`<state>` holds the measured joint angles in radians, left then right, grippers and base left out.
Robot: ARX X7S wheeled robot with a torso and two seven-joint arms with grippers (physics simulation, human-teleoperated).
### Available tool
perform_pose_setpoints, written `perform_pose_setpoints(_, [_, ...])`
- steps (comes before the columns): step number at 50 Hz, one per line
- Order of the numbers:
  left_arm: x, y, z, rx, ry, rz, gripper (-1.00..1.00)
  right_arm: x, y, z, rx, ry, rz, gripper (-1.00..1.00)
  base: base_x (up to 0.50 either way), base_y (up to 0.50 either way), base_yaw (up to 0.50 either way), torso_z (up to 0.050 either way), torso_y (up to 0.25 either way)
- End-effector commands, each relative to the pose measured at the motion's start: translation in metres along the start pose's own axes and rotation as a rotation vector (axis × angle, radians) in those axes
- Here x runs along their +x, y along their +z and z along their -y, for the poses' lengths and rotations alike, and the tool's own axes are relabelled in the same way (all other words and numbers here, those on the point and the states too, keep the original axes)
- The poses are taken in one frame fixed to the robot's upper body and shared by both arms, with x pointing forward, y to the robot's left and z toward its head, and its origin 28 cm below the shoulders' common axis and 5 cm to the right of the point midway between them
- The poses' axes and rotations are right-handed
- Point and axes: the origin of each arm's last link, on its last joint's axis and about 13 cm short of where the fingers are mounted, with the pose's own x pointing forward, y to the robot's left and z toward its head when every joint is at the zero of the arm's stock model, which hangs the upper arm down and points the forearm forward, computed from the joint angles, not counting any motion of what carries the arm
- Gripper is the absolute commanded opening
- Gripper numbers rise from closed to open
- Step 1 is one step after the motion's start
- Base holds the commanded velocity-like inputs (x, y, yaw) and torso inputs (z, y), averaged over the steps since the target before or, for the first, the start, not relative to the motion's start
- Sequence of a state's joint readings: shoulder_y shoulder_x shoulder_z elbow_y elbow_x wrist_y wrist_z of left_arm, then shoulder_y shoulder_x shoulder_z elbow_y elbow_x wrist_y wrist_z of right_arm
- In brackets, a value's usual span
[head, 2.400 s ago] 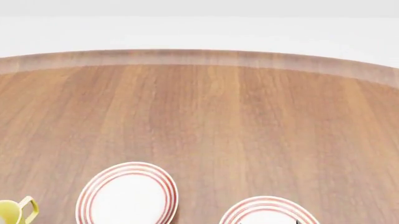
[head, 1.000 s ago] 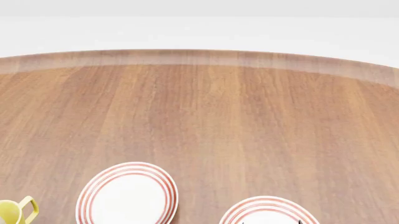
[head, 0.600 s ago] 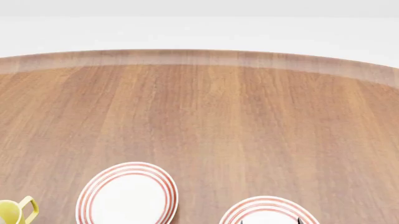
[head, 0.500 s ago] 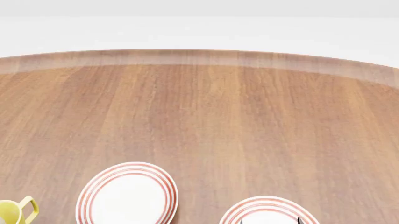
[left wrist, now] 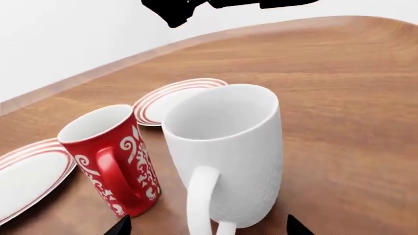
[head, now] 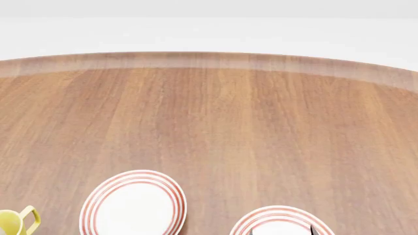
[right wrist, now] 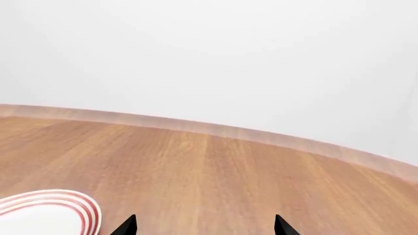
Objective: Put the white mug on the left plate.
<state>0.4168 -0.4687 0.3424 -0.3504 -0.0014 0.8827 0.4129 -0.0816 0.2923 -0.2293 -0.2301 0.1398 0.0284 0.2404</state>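
Note:
The white mug (left wrist: 225, 152) stands upright on the wooden table with its loop handle facing my left gripper (left wrist: 207, 227). That gripper is open, its dark fingertips (left wrist: 121, 227) showing either side of the handle and apart from the mug. The head view does not show the white mug. It shows the left plate (head: 134, 205), white with red rings and bare, near the bottom edge. My right gripper (right wrist: 204, 226) is open over bare wood with nothing between its fingers.
A red patterned mug (left wrist: 111, 156) stands close beside the white mug. Two ringed plates (left wrist: 173, 95) (left wrist: 26, 176) lie beyond them. The second plate (head: 281, 223) and a yellow mug (head: 13, 223) sit at the head view's bottom edge. The table's far rim (head: 209, 59) curves across.
Plates and yellow mug have not moved in the head view. Only a small dark tip at the bottom edge over the right plate has shifted slightly.

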Motion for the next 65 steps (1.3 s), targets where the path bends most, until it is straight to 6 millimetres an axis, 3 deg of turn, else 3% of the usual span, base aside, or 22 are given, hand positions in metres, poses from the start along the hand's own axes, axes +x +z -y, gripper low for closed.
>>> perform_pose_setpoints(1, [0.001, -0.005, 0.0, -0.003, -0.006, -0.004, 1.0, 0.0, 0.002, 0.0, 0.0, 0.0, 0.005, 1.0, 0.0, 0.0, 0.0, 0.0, 0.0])
perform_pose_setpoints(65, [0.019, -0.01, -0.015, 0.033, -0.03, -0.034, 1.0, -0.002, 0.006, 0.004, -0.008, -0.025, 0.014, 1.0, 0.0, 0.0, 0.0, 0.0, 0.0])
